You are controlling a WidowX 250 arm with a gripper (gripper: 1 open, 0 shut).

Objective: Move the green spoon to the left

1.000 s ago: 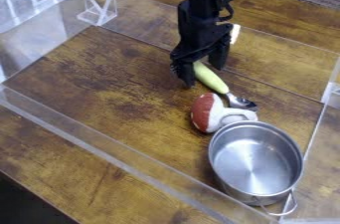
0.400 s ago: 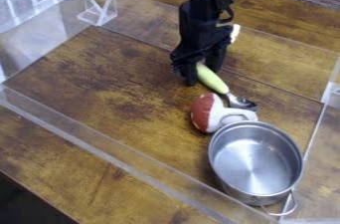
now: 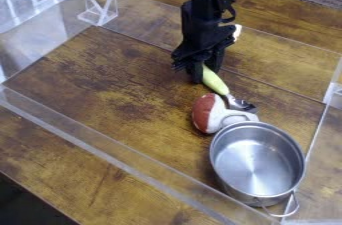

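Closing my jaws on the green spoon (image 3: 214,77), having narrowed them since the earlier frame.

The spoon is lying mid-tabletop (image 3: 94,79), toward the right edge, its yellow-green handle pinched by my gripper (image 3: 201,64), its silver bowl pointing at the red-and-white object (image 3: 210,113); my fingertips are hiding the handle's top.

The table (image 3: 94,79) carries three items in a rough line running from centre toward the near right corner. The claw (image 3: 195,65) stands over the far end of the spoon (image 3: 214,79). The spoon's bowl end lies just behind the round object (image 3: 209,112). The pot (image 3: 255,163) sits nearest, touching or just beside that round object. A small stand (image 3: 96,9) sits far left.
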